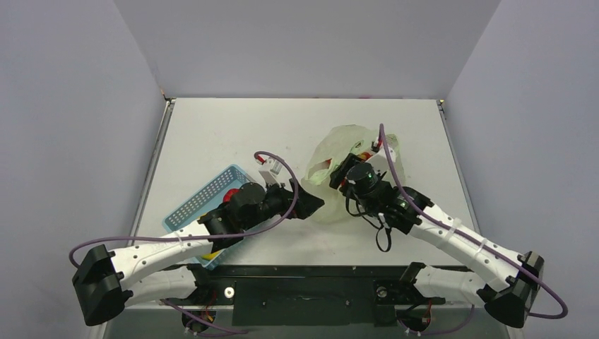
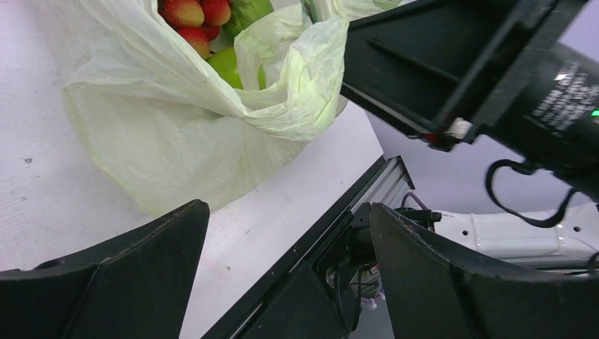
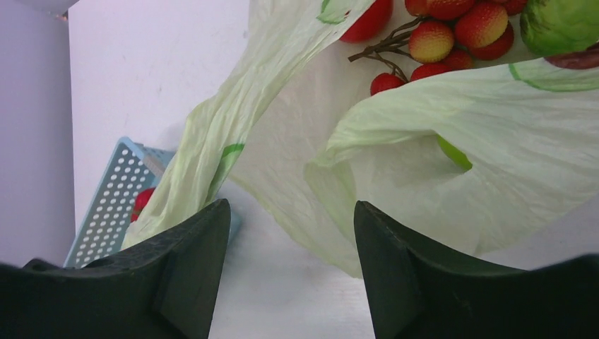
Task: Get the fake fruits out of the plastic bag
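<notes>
The pale yellow-green plastic bag (image 1: pixel 339 152) lies on the table, its mouth gaping, and holds the fake fruits. The right wrist view shows the bag (image 3: pixel 424 169), a red-pink berry cluster (image 3: pixel 452 39), a red apple (image 3: pixel 367 21), a darker green round fruit (image 3: pixel 561 25) and a sliver of a light green one (image 3: pixel 452 152). The left wrist view shows the bag (image 2: pixel 176 120), the berries (image 2: pixel 194 18) and the light green fruit (image 2: pixel 229 63). My left gripper (image 2: pixel 289 233) is open and empty beside the bag's near left side (image 1: pixel 316 205). My right gripper (image 3: pixel 291 233) is open and empty just short of the bag's mouth (image 1: pixel 340 175).
A blue lattice basket (image 1: pixel 201 198) stands left of the bag, partly under my left arm, with a glossy red tomato (image 1: pixel 229 196) in it. The basket also shows in the right wrist view (image 3: pixel 113 205). The table's front rail (image 2: pixel 339 212) is close to the left gripper.
</notes>
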`<state>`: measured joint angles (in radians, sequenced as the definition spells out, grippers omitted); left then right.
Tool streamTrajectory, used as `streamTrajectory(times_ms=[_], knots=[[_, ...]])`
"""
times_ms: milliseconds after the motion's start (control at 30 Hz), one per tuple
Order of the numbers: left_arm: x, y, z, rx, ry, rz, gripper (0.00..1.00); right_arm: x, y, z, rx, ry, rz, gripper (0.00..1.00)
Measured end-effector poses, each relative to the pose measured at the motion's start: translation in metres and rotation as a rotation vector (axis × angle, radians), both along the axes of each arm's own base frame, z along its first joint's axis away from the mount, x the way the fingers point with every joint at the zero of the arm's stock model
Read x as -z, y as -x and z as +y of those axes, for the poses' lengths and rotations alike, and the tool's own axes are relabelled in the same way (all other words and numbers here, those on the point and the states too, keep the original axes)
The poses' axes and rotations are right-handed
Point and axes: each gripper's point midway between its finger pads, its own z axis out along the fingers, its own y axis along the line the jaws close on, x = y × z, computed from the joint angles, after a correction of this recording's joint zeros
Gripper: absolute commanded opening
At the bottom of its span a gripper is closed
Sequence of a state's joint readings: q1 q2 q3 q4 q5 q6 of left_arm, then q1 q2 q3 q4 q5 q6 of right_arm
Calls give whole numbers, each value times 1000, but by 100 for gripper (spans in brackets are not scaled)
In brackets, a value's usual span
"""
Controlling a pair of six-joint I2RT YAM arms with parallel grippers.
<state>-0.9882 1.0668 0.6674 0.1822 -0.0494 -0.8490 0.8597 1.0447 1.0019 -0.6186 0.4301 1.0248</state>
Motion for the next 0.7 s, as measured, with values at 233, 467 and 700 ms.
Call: streamTrajectory(times_ms=[233,467,700], knots=[[-15,1,8,5,35,-16,83,38,-15,-6,90,71,-11,54],[2,-10,8,0,10,27,82,54,-31,7,41,164,-48,25],[28,-27,6,-15,-16,100,82,67,-37,17,-32,257,-66,0]])
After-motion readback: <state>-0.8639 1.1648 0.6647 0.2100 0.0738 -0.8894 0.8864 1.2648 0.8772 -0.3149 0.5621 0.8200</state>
